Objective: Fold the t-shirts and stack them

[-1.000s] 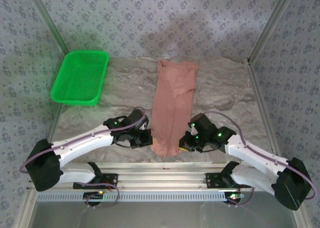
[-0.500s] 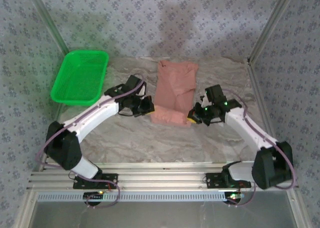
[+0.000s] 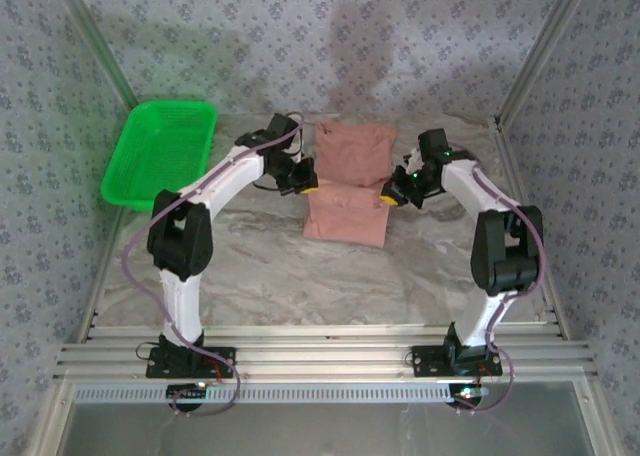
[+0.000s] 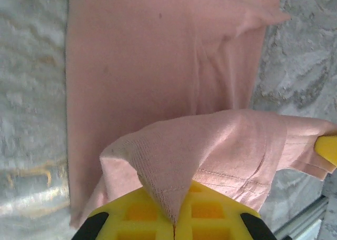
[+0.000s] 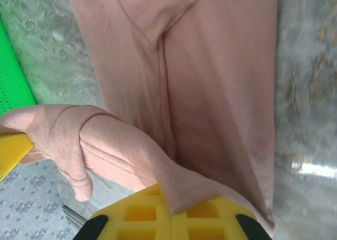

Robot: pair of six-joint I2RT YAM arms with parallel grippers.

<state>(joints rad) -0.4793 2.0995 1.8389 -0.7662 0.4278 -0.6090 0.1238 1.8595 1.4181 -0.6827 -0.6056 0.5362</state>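
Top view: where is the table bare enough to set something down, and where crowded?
Free: the table strip between the t-shirt and the front rail. Crowded: the far middle, where left fingers and right fingers pinch the t-shirt; the green basket takes the far left.

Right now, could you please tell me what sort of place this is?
Probably a robot test cell: a left arm and right arm on a rail, wallpapered enclosure walls, and a t-shirt on the marbled table.

Robot lab test cell: grey marble-look surface (image 3: pixel 250 266) boxed in by floral-print grey backdrop panels (image 3: pixel 300 36) & alum. frame posts (image 3: pixel 537 56), w/ slotted alum. mounting rail (image 3: pixel 320 361).
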